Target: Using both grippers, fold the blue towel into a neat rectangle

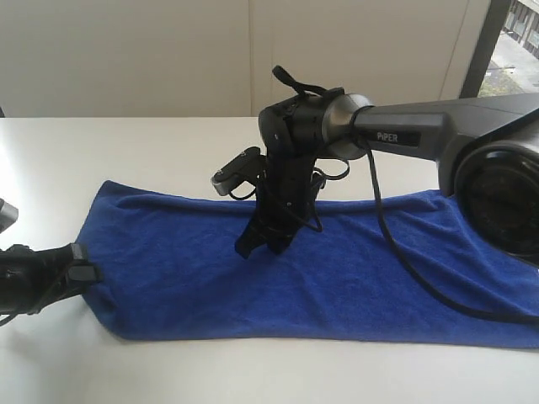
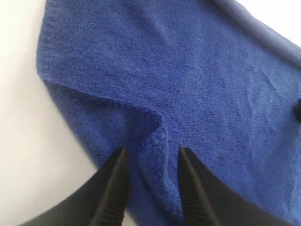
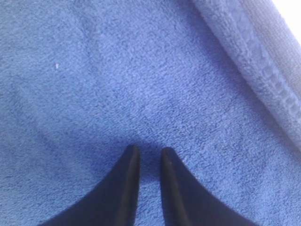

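A white table (image 1: 168, 143) is seen across the lower and middle frame, its surface smooth and softly lit. Behind it, along the top, a pale wall (image 1: 126, 50) is divided by a thin vertical seam. At the upper right, a window (image 1: 524, 34) is bordered by a dark slanted frame (image 1: 487, 46); daylight and blurred buildings are shown through it.

White tabletop (image 1: 168, 370) fills the foreground; behind it stands a pale panelled wall (image 1: 126, 50), with a dark-framed window (image 1: 518, 42) at one corner.
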Controlling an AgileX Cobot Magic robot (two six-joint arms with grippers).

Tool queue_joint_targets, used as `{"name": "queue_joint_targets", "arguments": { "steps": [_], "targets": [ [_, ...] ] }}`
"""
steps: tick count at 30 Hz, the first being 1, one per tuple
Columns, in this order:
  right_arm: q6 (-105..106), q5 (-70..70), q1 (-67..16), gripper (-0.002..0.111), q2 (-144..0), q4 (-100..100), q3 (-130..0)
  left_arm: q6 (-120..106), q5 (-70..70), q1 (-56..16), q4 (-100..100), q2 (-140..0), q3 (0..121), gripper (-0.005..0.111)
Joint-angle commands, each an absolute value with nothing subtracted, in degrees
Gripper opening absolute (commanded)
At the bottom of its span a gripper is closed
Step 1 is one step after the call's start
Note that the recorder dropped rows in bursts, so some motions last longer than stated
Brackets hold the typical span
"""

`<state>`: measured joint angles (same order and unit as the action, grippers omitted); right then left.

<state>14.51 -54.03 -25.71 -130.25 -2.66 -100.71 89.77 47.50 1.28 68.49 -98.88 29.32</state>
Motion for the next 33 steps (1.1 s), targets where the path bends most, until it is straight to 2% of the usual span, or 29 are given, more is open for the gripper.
{"name": "queue_joint_targets", "arguments": {
  "steps": [1, 9, 23, 27, 33],
  "targets": [
    [15.17, -53.91, -25.36, 0.017, -130.15, -2.60, -100.44, 87.97, 46.77, 0.91, 67.92, -99.39, 29.48, 0.041],
    [15.17, -53.58, -25.36, 0.017, -130.15, -2.60, -100.44, 87.52, 50.85, 0.64, 65.83, -99.39, 29.48, 0.041],
    [15.17, -53.47, -25.36, 0.017, -130.15, -2.60, -100.44, 86.53, 48.65, -0.84, 62.74, -99.39, 29.48, 0.041],
    [15.17, -53.47, -25.36, 0.017, -130.26, -2.60, -100.44, 86.53, 55.11, -0.84, 60.63, -99.39, 30.23, 0.041],
    [15.17, -53.81, -25.36, 0.017, -130.25, -2.60, -100.44, 90.65, 52.60, -0.74, 68.91, -99.39, 32.40, 0.041]
  ]
}}
